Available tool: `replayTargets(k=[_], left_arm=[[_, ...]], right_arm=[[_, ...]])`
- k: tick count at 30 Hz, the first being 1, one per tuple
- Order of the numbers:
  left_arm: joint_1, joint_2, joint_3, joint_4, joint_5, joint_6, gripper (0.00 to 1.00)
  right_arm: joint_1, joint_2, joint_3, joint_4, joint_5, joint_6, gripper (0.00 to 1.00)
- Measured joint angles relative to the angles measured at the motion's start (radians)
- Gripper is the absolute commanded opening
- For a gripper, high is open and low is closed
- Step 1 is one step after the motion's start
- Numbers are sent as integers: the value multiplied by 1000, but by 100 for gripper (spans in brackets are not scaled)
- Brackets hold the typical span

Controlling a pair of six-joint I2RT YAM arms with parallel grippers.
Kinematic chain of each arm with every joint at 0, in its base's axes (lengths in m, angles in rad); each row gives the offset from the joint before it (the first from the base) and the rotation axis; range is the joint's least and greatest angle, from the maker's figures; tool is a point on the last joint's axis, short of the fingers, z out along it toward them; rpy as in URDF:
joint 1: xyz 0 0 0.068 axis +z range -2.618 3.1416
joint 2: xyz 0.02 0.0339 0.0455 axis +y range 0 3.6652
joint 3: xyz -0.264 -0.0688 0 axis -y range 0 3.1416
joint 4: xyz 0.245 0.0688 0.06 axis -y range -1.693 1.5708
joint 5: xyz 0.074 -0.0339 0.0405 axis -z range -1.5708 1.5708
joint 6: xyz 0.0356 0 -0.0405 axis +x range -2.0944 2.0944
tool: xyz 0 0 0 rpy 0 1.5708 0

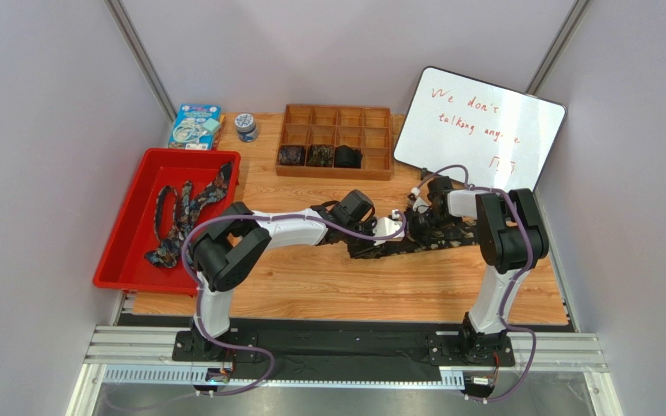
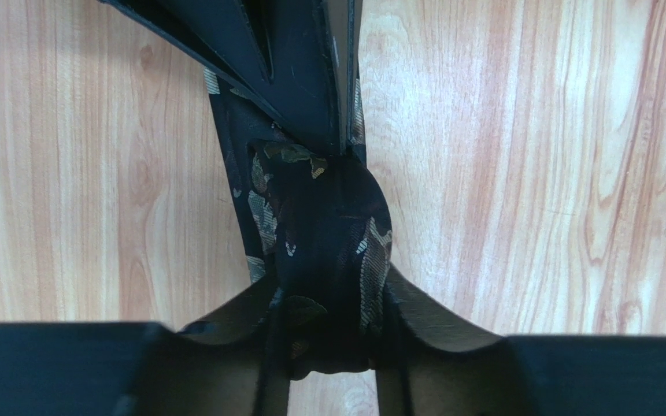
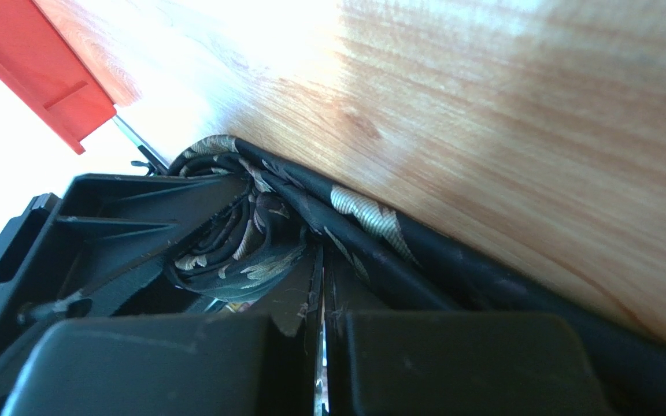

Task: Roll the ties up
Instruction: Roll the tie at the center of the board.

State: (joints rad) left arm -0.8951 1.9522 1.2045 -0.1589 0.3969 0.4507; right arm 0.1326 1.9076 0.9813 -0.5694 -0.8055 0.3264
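2 arms meet over the middle of the wooden table [image 1: 328, 286]. From its base the left arm bends at a low elbow and lays its white forearm out to the right. The right arm stands upright, folds at a high elbow and reaches left and down. Between them a dark floral necktie [image 1: 449, 236] lies flat along the boards, its left end wound into a small coil. The left gripper [image 2: 328, 295] has its jaws partly apart with that coil between them and both fingers [image 2: 415, 312] against its sides; whether they squeeze it cannot be told. The right gripper [image 3: 317, 286] comes in from the opposite side with its jaws closed tight together, a fold of the necktie's fabric caught at the tips just where the flat length meets the coil. At the left edge, loose neckties [image 1: 180, 217] lie tangled in a red tray [image 1: 128, 243]. Behind, a wooden compartment organizer [image 1: 375, 160] holds 3 rolled coils [image 1: 319, 156] side by side in its near row. A whiteboard [image 1: 484, 130] leans at the back right, with red handwriting that reads "We don't" and "talking"; the rest is unclear. A blue box [image 1: 195, 126] and a small jar [image 1: 245, 127] stand at the back left, their print too small to read.
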Motion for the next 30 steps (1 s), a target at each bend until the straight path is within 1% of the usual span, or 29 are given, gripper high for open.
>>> replayTargets(k=[1, 3, 6, 7, 9, 12, 13, 15, 20, 22, 30], left_arm=[[0, 0, 2, -4, 3, 5, 19], [0, 0, 10, -22, 10, 10, 16], [0, 0, 23, -56, 16, 13, 11], [0, 0, 26, -67, 17, 17, 10], [1, 0, 33, -93, 22, 24, 8], [3, 0, 35, -114, 35, 39, 7], [4, 0, 35, -119, 40, 48, 7], [5, 0, 35, -129, 47, 59, 7], [8, -5, 35, -160, 66, 84, 7], [14, -5, 35, -167, 76, 93, 7], [42, -5, 53, -243, 117, 128, 8]], right_arm=[[0, 0, 2, -3, 0, -2, 0], [1, 0, 2, -8, -8, -6, 0], [5, 0, 6, -21, -29, -22, 11], [6, 0, 11, -29, -35, -34, 18], [6, -5, 26, -58, -47, -63, 25], [1, -39, 49, -116, -68, -114, 42], [-2, -58, 57, -141, -76, -135, 51], [-7, -98, 75, -183, -92, -170, 56], [3, -135, 87, -199, -123, -197, 54], [23, -130, 85, -193, -123, -196, 51], [90, -73, 61, -95, -124, -151, 50]])
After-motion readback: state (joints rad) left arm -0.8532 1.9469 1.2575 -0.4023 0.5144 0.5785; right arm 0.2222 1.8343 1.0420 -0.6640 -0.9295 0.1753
